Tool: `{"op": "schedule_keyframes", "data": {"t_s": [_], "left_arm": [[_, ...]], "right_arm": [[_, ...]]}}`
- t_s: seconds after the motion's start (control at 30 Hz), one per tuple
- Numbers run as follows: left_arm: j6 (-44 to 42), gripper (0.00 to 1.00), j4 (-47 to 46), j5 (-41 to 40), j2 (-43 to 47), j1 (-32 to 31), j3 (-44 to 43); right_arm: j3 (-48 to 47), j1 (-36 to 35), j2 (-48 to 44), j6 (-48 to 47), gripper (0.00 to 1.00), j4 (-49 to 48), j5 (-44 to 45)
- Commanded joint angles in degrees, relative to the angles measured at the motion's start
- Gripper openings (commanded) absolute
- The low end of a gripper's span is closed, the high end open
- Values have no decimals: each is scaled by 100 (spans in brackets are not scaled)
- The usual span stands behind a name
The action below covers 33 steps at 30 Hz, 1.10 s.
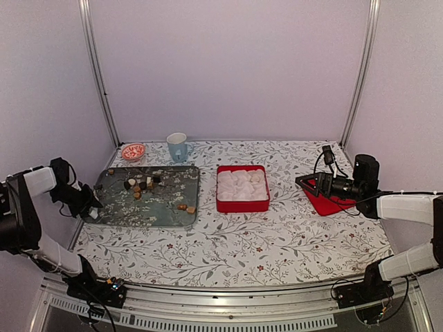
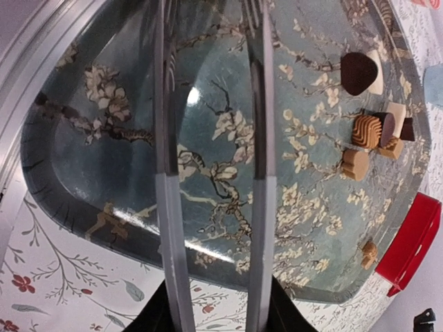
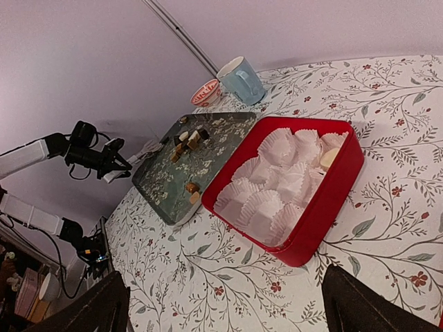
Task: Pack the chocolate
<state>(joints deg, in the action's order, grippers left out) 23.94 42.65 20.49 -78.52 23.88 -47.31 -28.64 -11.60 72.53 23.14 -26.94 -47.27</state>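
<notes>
Several small chocolates, dark brown, tan and whitish, lie in a cluster [image 1: 140,185] on a dark blossom-print tray [image 1: 166,214], with two more [image 1: 185,207] near its right edge. They show up close in the left wrist view [image 2: 365,131]. A red square box [image 1: 242,205] lined with white paper cups stands right of the tray; one pale chocolate [image 3: 329,158] sits in a cup. My left gripper [image 1: 91,205] is partly open and empty over the tray's left edge [image 2: 210,41]. My right gripper [image 1: 309,182] is open and empty, right of the box [image 3: 232,304].
A light blue mug [image 1: 177,146] and a small red-and-white bowl [image 1: 133,151] stand behind the tray. A flat red lid [image 1: 331,203] lies under my right gripper. Metal frame posts rise at the back corners.
</notes>
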Motion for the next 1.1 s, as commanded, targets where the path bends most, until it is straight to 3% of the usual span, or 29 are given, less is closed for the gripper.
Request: {"op": "schedule_keyframes", "data": {"t_s": [0.0,0.37,1.07], "left_arm": [[-148,31,-248,22,-192,-77,-164],[-287,27,-157,108,-439,-884,-506],[-419,25,208,-244,-37,-1115,-763]], "right_arm": [[-133,17,66,-38,99,49,-72],[-133,35,72,-42,99,51,-107],[-136,59,77,-15,99,49,-166]]}}
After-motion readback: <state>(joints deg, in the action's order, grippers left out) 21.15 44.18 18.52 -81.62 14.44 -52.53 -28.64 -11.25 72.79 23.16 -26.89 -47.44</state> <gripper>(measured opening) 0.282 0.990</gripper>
